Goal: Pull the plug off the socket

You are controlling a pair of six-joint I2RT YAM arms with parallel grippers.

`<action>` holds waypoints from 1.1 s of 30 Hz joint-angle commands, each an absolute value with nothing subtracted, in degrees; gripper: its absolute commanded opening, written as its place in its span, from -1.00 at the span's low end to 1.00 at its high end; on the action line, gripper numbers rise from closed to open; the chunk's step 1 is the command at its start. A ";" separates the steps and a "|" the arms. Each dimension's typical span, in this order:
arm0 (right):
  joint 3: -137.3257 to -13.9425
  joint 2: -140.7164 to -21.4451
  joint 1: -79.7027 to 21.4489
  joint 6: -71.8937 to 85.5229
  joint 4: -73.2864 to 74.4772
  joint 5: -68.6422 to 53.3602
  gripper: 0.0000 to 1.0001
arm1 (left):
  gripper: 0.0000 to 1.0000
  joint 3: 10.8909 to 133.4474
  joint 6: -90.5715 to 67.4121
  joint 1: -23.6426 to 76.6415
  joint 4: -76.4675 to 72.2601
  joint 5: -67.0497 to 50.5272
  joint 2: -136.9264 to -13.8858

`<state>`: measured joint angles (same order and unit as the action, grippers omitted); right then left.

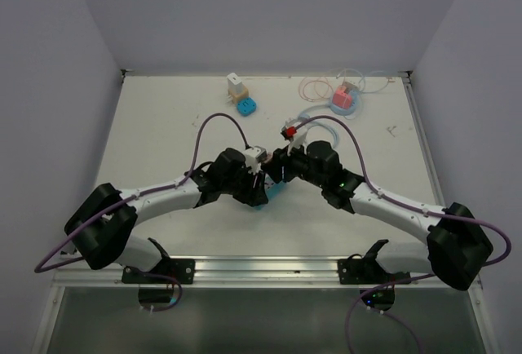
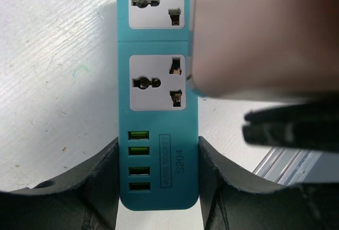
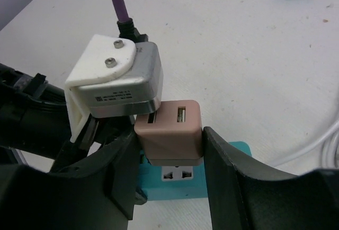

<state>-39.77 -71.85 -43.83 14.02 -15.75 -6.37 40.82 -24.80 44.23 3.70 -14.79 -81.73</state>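
The socket is a teal power strip (image 2: 158, 39) held up off the white table. My left gripper (image 2: 158, 177) is shut on its USB end, one finger pressed to each long side. The plug (image 3: 169, 129) is a pinkish-brown cube held in the air, well above the strip. My right gripper (image 3: 169, 145) is shut on it, a black finger (image 3: 228, 171) against each side. Its pins are hidden. In the left wrist view the plug (image 2: 265, 34) is a blurred mass at upper right. From above, both grippers (image 1: 269, 179) meet at mid-table over a sliver of the strip (image 1: 275, 192).
A white charger (image 1: 236, 86) and a blue-and-orange block (image 1: 248, 107) lie at the back centre. A pink adapter (image 1: 346, 97) with coiled cables sits at the back right. A white cable (image 3: 318, 145) runs right of the strip. The left wrist's camera housing (image 3: 116, 76) touches the plug.
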 commanded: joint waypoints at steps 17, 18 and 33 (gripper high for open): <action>-42.27 -78.30 -29.63 30.84 11.86 16.00 -0.96 | -1.00 38.41 -31.28 35.25 8.43 9.57 -74.97; -42.62 -79.53 -28.14 30.94 13.00 15.65 -0.96 | -1.00 38.32 -32.33 34.98 9.31 11.06 -74.54; -42.89 -83.41 -14.86 34.89 17.93 10.82 -0.58 | -1.00 33.31 -43.76 13.72 15.82 25.75 -65.30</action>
